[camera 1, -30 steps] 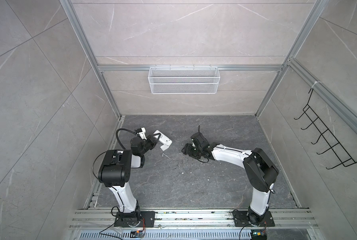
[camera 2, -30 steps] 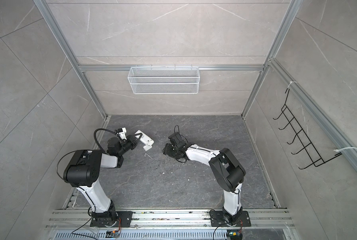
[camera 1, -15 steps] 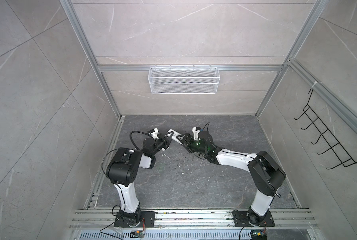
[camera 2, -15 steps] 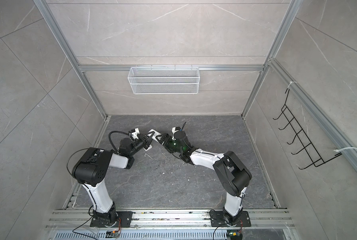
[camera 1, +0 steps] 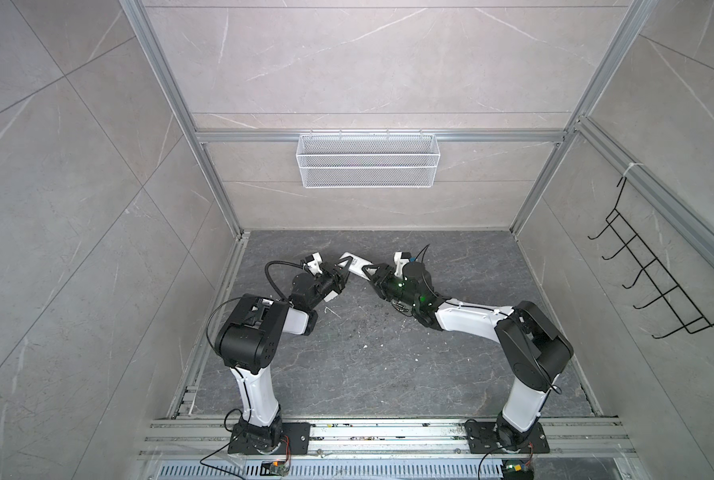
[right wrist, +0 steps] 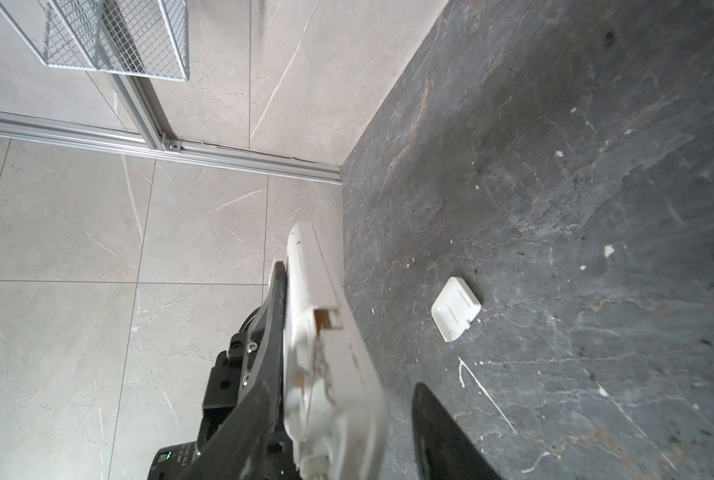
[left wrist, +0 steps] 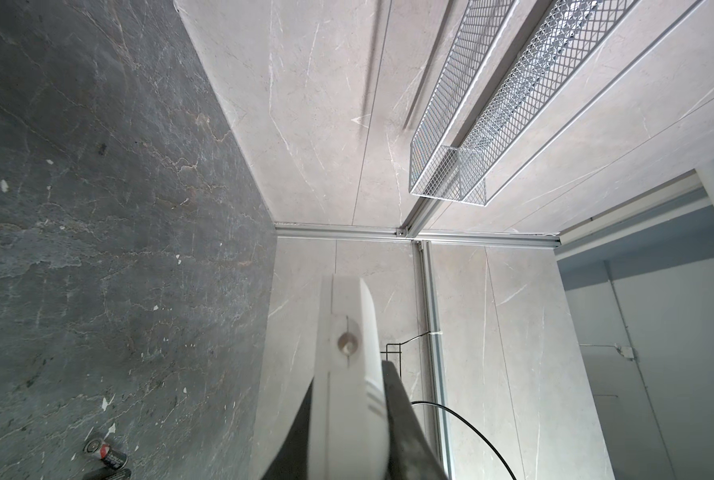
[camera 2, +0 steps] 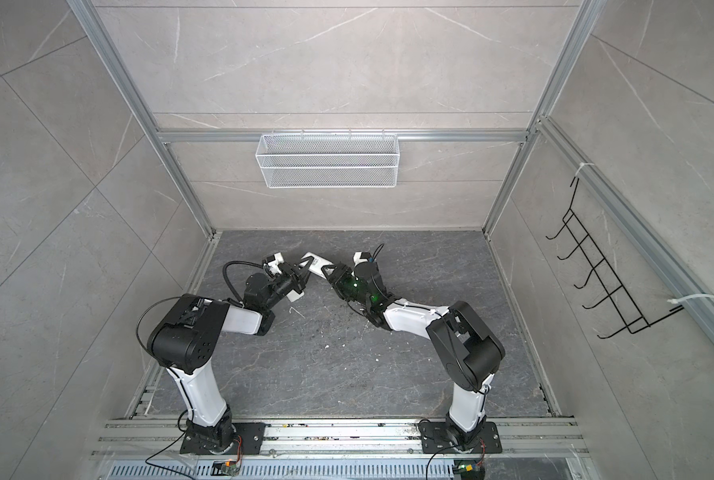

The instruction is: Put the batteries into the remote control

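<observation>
Grey stone worktop. I see the white oblong plastic remote control held off it near the back edge, mid-width. The left gripper is clenched on one end. The right gripper straddles the other end, released, with one finger clear. A small white plastic cover and two dark slim cylinder batteries lie on the stone.

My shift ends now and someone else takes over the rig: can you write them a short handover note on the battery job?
Left gripper: shut on the remote, holding it off the floor.
Right gripper: open, jaws apart around the remote's other end, not clamped.
Battery cover: off, lying on the floor.
Two batteries lie on the floor, side by side.
Done: compartment opened; no battery shows in it.
Left: put the batteries in, refit the cover.
</observation>
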Controlling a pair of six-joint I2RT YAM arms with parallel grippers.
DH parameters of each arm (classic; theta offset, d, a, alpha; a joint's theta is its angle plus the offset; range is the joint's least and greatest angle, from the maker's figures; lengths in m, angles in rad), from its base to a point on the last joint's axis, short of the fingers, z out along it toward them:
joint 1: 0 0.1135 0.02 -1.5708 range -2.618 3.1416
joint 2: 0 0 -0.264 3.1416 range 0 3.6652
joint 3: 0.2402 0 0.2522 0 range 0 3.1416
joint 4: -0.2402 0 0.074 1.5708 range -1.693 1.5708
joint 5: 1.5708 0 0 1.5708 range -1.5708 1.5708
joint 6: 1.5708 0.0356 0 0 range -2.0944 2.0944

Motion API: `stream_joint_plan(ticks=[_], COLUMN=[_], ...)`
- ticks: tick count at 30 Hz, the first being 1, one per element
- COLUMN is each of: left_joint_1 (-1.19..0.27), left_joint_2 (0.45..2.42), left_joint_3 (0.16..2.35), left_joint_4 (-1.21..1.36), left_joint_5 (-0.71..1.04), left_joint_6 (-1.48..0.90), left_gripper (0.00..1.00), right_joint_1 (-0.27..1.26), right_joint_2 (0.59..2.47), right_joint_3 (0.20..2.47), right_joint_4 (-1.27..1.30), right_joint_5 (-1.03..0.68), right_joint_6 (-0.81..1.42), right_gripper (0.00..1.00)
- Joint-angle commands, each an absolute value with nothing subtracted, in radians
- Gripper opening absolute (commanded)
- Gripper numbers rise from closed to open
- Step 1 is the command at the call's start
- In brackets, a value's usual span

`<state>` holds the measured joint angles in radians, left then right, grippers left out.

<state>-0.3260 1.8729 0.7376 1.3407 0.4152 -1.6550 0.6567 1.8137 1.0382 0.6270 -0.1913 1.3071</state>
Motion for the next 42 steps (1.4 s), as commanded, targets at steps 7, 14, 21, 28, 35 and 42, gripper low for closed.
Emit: stream_joint_plan(ticks=[7, 14, 21, 28, 35, 42], left_joint_1=[-0.339, -0.339, -0.331, -0.283, -0.278, -0.278], left_joint_2=[1.866, 1.862, 1.865, 1.874, 1.886, 1.892], left_joint_3=[0.749, 0.758, 0.757, 0.757, 0.783, 0.779], left_joint_4=[1.416, 1.416, 1.417, 1.415, 1.413, 1.414], left_joint_5=[0.402, 0.418, 0.448, 0.48, 0.515, 0.523], left_joint_6=[-1.666, -1.679, -1.678, -1.688, -1.682, -1.683], left_gripper=[0.0, 0.0, 0.38, 0.53, 0.53, 0.47], right_joint_1=[0.655, 0.654, 0.635, 0.612, 0.611, 0.611], right_joint_2=[1.878, 1.911, 1.901, 1.861, 1.89, 1.914], right_joint_3=[1.12, 1.138, 1.131, 1.132, 1.182, 1.205], right_joint_4=[0.644, 0.655, 0.635, 0.607, 0.612, 0.617], right_joint_5=[-0.188, -0.192, -0.237, -0.311, -0.381, -0.413], right_joint_6=[1.316, 1.34, 1.329, 1.305, 1.333, 1.338], right_gripper=[0.45, 0.3, 0.13, 0.08, 0.09, 0.1])
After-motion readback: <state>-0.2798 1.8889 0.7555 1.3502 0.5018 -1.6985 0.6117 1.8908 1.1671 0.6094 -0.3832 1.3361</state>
